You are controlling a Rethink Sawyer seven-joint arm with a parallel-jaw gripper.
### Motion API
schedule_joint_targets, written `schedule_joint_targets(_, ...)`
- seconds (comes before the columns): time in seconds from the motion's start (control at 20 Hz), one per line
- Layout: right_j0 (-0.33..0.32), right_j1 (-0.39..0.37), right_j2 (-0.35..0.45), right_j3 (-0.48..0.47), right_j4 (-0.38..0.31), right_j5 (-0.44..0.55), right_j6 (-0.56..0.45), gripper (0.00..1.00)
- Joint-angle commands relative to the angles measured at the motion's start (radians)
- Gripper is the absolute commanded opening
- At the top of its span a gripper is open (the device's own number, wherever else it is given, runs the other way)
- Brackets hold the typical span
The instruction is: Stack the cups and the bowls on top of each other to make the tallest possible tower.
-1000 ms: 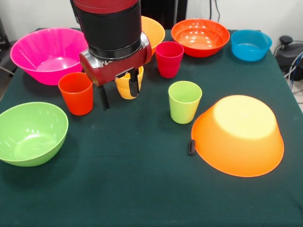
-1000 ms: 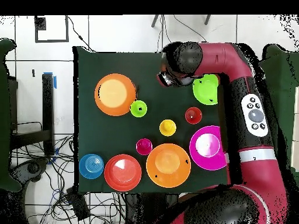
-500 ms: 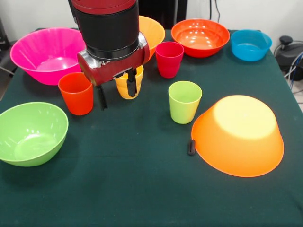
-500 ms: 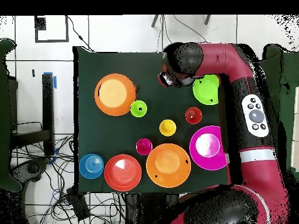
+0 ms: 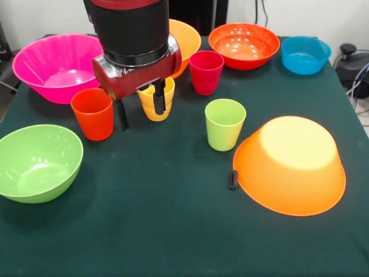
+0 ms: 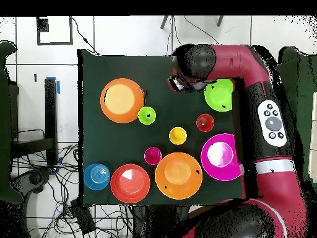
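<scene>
We judge the tower not yet begun: every piece sits separately on the tabletop (image 5: 173,231), nothing stacked on anything. One large orange bowl (image 5: 290,164) lies upside down at the lower right of the front view, a likely base. The pink bowl (image 5: 57,66) is at upper left, the green bowl (image 5: 36,163) at lower left, the red-orange bowl (image 5: 244,45) and the blue bowl (image 5: 305,55) along the top, and a second orange bowl (image 5: 187,37) shows partly behind the arm. The orange-red cup (image 5: 93,113), yellow cup (image 5: 157,101), crimson cup (image 5: 206,71) and lime cup (image 5: 224,123) stand upright mid-frame. The gripper (image 5: 140,107) hangs with its fingers spread wide, empty, in front of the yellow cup. All the stacking remains.
</scene>
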Motion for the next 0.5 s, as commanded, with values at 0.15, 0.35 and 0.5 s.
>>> schedule_joint_targets(0.15, 0.038, -0.079, -0.075, 0.085, 0.006, -0.013, 0.049, 1.0)
schedule_joint_targets(0.35, 0.047, -0.182, -0.083, 0.132, 0.061, 0.042, 0.101, 1.0)
schedule_joint_targets(0.5, 0.048, -0.267, -0.09, 0.193, 0.124, 0.068, 0.156, 1.0)
